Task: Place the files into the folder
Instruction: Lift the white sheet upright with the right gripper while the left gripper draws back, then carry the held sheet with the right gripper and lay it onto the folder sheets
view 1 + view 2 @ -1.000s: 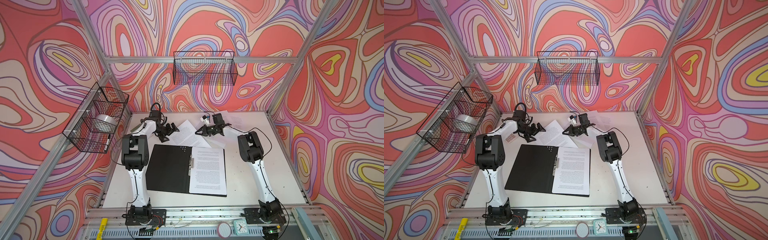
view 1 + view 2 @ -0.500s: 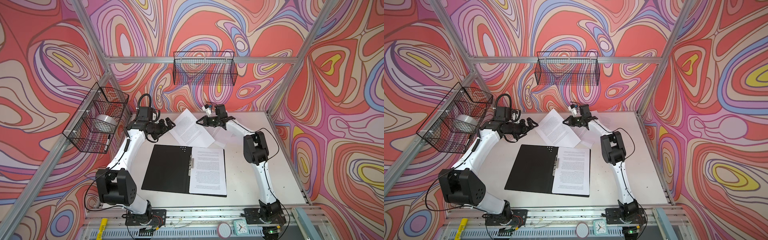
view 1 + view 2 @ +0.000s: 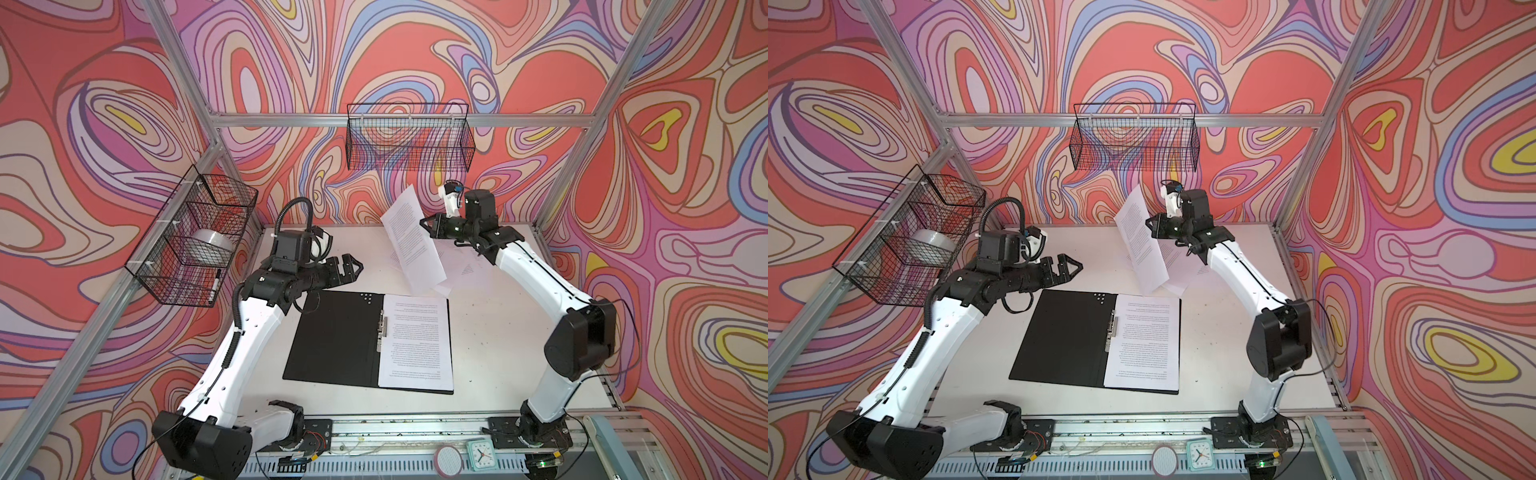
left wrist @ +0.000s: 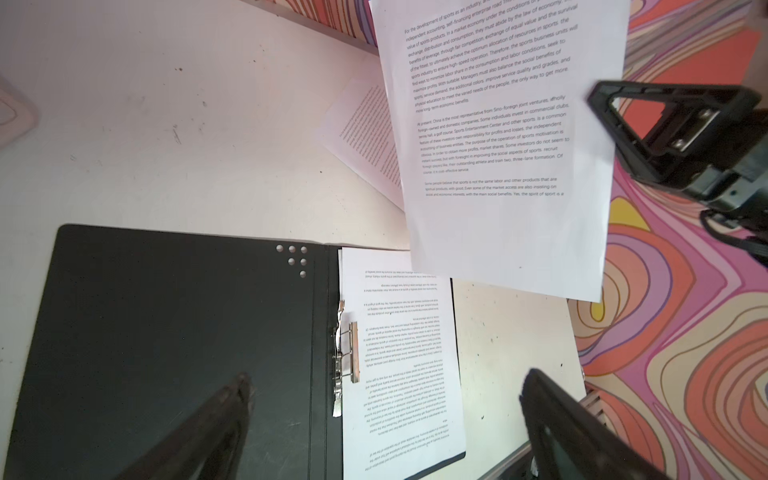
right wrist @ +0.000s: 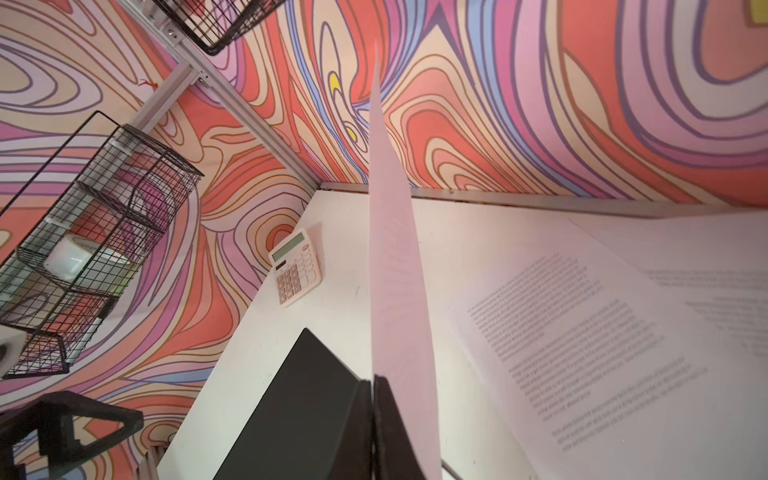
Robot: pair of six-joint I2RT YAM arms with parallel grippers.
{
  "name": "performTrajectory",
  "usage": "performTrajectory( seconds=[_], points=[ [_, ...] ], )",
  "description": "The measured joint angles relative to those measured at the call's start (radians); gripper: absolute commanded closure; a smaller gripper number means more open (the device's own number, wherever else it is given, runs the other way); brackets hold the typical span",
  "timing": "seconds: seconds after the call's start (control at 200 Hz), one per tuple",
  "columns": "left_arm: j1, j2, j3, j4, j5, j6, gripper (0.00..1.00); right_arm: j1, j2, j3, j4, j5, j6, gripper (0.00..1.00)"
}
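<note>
The folder (image 3: pixel 340 336) (image 3: pixel 1067 336) (image 4: pixel 187 332) lies open on the table, black inside, with a metal clip (image 3: pixel 382 328) at its spine. One printed sheet (image 3: pixel 415 340) (image 4: pixel 399 353) lies in its right half. My right gripper (image 3: pixel 426 226) (image 3: pixel 1152 226) (image 5: pixel 372 380) is shut on the edge of another sheet (image 3: pixel 411 241) (image 3: pixel 1140 245) (image 5: pixel 395 270), which hangs almost upright above the table behind the folder. More files (image 3: pixel 465 266) (image 5: pixel 582 332) lie flat under it. My left gripper (image 3: pixel 353 266) (image 3: pixel 1073 266) (image 4: pixel 386 376) hovers open and empty above the folder's far left corner.
A white-and-pink calculator (image 5: pixel 296 268) sits near the back left corner of the table. A wire basket (image 3: pixel 195 237) with a tape roll hangs on the left wall, another basket (image 3: pixel 409 137) on the back wall. A small clock (image 3: pixel 481 454) stands on the front rail.
My right gripper has lifted the sheet off the table until it hangs nearly upright. The left arm has pulled back from the sheet, and its gripper is higher, towards the folder.
</note>
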Motion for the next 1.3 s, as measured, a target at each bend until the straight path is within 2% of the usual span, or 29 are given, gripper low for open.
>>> performTrajectory(
  seconds=[0.155, 0.381, 0.691, 0.981, 1.137, 1.302],
  points=[
    [-0.02, -0.023, -0.112, 0.054, 0.018, 0.026, 0.0, 0.068, -0.124, -0.049, -0.081, 0.072, 0.038, 1.0],
    [-0.02, -0.062, -0.274, 0.177, 0.068, 0.032, 0.0, 0.129, -0.268, -0.19, -0.048, 0.066, 0.198, 1.0],
    [-0.02, -0.09, -0.286, 0.237, 0.097, 0.033, 0.0, 0.189, -0.368, -0.335, 0.019, 0.098, 0.405, 1.0],
    [-0.02, -0.09, -0.286, 0.237, 0.099, 0.033, 0.0, 0.179, -0.52, -0.53, -0.065, 0.284, 0.414, 1.0],
    [-0.02, -0.084, -0.286, 0.239, 0.119, 0.033, 0.0, 0.154, -0.598, -0.747, -0.058, 0.386, 0.373, 1.0],
    [-0.02, -0.054, -0.286, 0.245, 0.145, 0.032, 0.0, 0.14, -0.57, -0.964, 0.021, 0.422, 0.336, 1.0]
  ],
)
